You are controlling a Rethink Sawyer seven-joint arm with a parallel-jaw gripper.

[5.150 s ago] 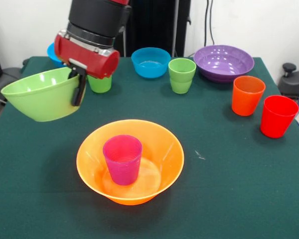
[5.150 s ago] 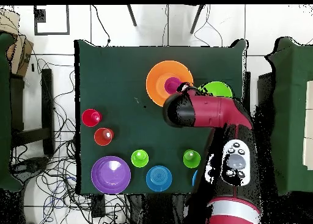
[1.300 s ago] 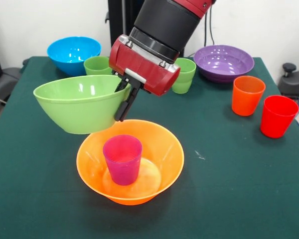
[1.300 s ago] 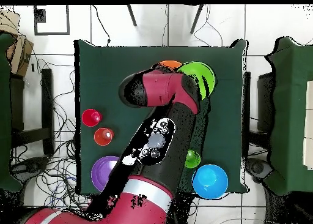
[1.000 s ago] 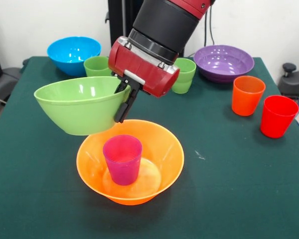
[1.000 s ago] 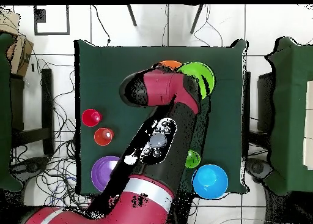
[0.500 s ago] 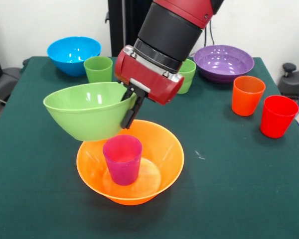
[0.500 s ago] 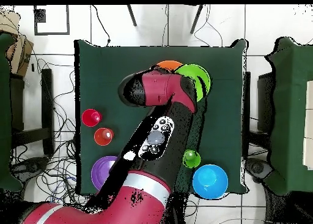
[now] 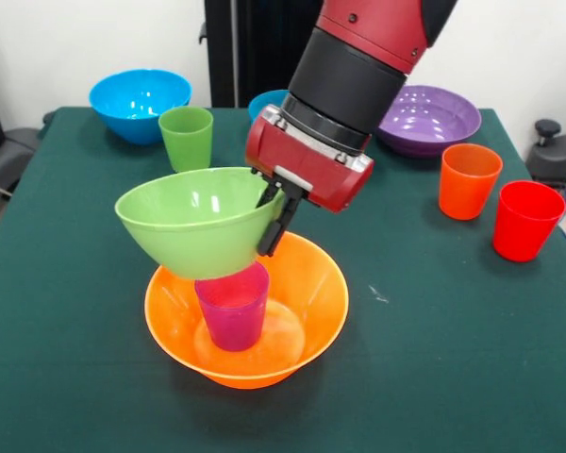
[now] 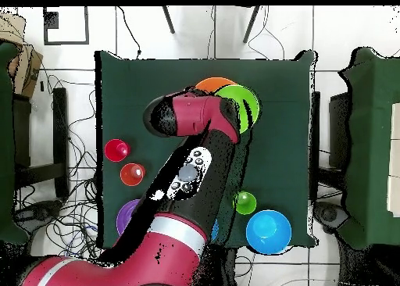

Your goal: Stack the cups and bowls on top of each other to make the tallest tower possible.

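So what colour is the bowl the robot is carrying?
Lime green, clearest in the front view.

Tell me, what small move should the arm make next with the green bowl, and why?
Probably shift it a little more over the purple plastic cup, level it, then lower. The gripper is shut on the rim of the lime green plastic bowl, which hangs tilted and off-centre over the cup inside the big orange plastic bowl.

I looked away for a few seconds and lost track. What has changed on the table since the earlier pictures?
The gripper, shut on the green bowl, carried it from the table's side to just over the purple cup in the orange bowl; whether they touch is unclear. The orange cup, red cup and purple bowl stayed put.
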